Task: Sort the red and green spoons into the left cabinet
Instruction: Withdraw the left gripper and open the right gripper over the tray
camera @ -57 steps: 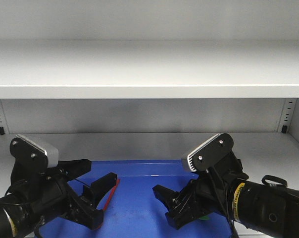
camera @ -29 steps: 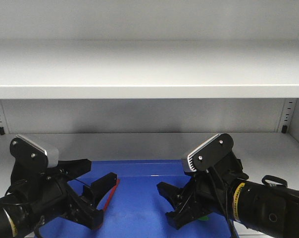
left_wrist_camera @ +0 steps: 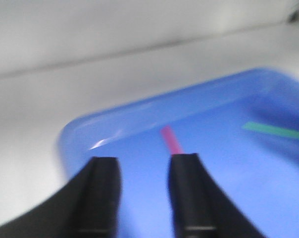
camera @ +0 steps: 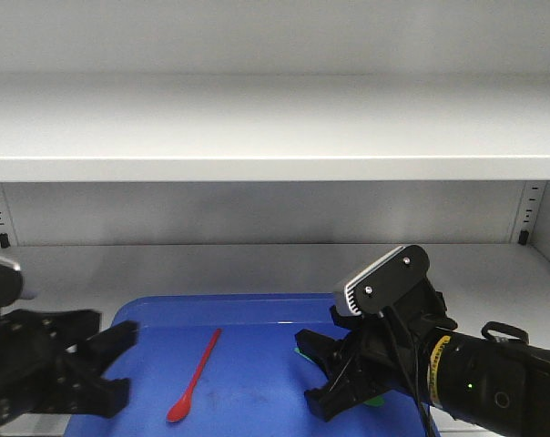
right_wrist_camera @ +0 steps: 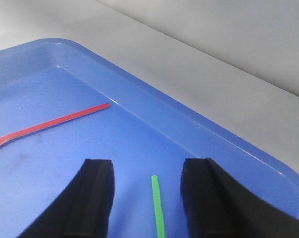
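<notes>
The red spoon (camera: 195, 375) lies flat on a blue tray (camera: 229, 301) that rests on the lower shelf of the grey-white cabinet (camera: 275, 127). My left gripper (camera: 120, 360) stands open at the tray's left end, to the left of the spoon and apart from it. In the blurred left wrist view the red handle (left_wrist_camera: 172, 140) shows just beyond the right finger of the open gripper (left_wrist_camera: 143, 161), and the green spoon (left_wrist_camera: 275, 130) lies farther right. My right gripper (right_wrist_camera: 147, 166) is open, with the green spoon's handle (right_wrist_camera: 158, 208) lying on the tray between its fingers, untouched.
The tray's raised rim (right_wrist_camera: 189, 119) runs close ahead of the right gripper, with bare shelf (camera: 257, 259) behind it. An upper shelf (camera: 275, 168) hangs low overhead. Slotted uprights (camera: 530, 214) stand at the back corners.
My left arm has drawn back to the left, off the red spoon, which now lies uncovered on the tray. The right gripper has hardly moved.
</notes>
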